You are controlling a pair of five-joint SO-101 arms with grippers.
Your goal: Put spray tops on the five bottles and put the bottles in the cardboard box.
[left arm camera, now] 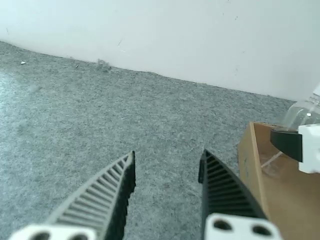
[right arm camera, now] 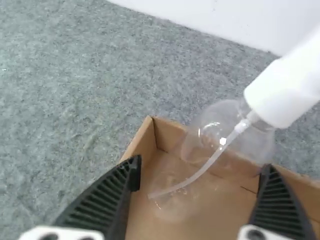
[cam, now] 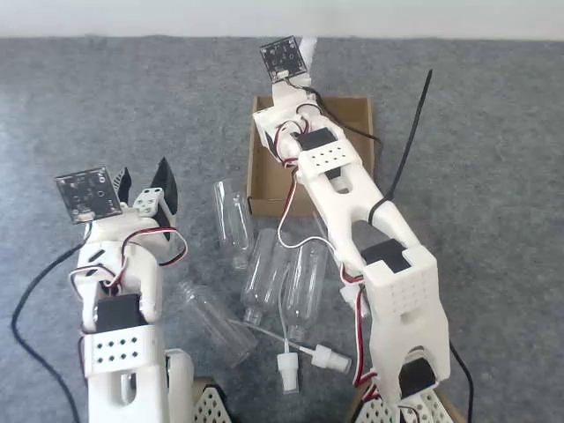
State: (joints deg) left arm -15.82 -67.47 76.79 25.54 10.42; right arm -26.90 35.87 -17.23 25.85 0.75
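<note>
One bottle capped and boxed; four bare on the bench.

Nearest the arm bases: two loose spray tops (cam: 330, 357), each trailing a thin dip tube (cam: 273, 337). Just beyond: four uncapped bottles (cam: 264, 273) lying close together on the grey bench (cam: 485, 176). Off to their side: left gripper (cam: 144, 172), fingers (left arm camera: 107, 190) parted and empty above bare bench. Farther: cardboard box (cam: 257, 176), with the right gripper (right arm camera: 200, 167) over it, fingers spread wide, gripping nothing. Farthest: capped bottle (right arm camera: 225, 125) inside the box, leaning at its far wall. Likely trouble: tipping the capped bottle through a brush from the right fingers while backing out; rolling of the round bottles under a glancing pinch; bending a dip tube while lifting its top. Fewer loose tops visible than bare bottles.
</note>
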